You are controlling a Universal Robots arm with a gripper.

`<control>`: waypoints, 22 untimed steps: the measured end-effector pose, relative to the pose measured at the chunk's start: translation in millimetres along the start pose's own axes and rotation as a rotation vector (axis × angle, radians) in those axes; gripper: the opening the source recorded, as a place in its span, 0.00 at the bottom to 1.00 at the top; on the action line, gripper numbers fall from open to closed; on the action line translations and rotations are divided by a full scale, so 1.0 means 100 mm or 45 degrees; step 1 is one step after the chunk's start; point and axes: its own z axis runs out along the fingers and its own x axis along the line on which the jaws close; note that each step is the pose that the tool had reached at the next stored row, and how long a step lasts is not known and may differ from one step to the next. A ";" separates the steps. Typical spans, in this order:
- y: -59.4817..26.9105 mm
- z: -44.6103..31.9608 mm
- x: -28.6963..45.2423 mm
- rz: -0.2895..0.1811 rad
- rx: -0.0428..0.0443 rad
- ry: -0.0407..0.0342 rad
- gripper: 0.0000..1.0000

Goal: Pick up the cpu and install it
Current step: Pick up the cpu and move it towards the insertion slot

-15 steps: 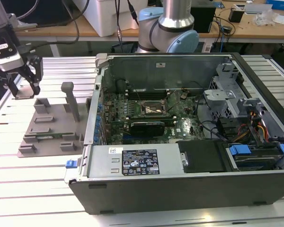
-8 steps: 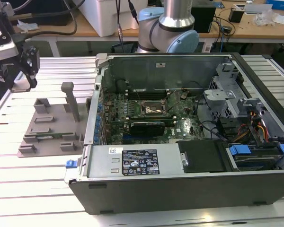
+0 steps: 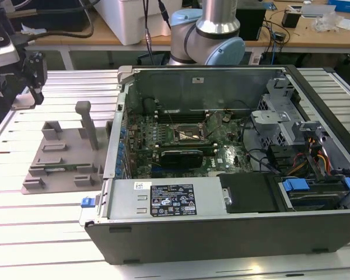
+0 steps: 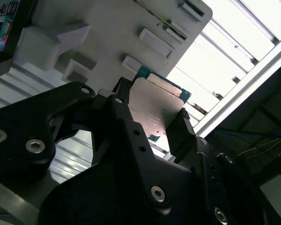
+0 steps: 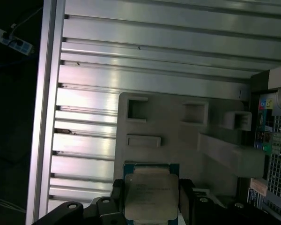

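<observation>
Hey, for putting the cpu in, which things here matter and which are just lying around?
Part of the job:
- the cpu, clamped in the gripper
- the motherboard socket in the open computer case

Just lying about:
- the grey tray beside the case
- the power supply
- the coloured drive cables

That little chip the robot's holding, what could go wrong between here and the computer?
1. The hand pinches the cpu only by two opposite edges, so it might slip or tilt while carried.
2. The socket lies deep inside the open computer case; the hand could bump a wall going in.
3. If the cpu arrives slightly turned, it may not seat in the socket.
</observation>
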 end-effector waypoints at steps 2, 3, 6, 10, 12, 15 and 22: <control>-0.001 -0.046 -0.001 0.000 0.000 -0.0002 0.55; -0.001 -0.069 -0.001 0.000 0.000 -0.0001 0.55; -0.003 -0.168 -0.002 0.000 0.000 -0.0001 0.55; -0.005 -0.272 -0.003 0.000 0.000 -0.0002 0.55; -0.007 -0.365 -0.004 0.000 0.000 -0.0001 0.55; -0.007 -0.428 -0.005 0.000 0.000 -0.0001 0.55; -0.004 -0.650 -0.007 0.000 0.000 0.0000 0.55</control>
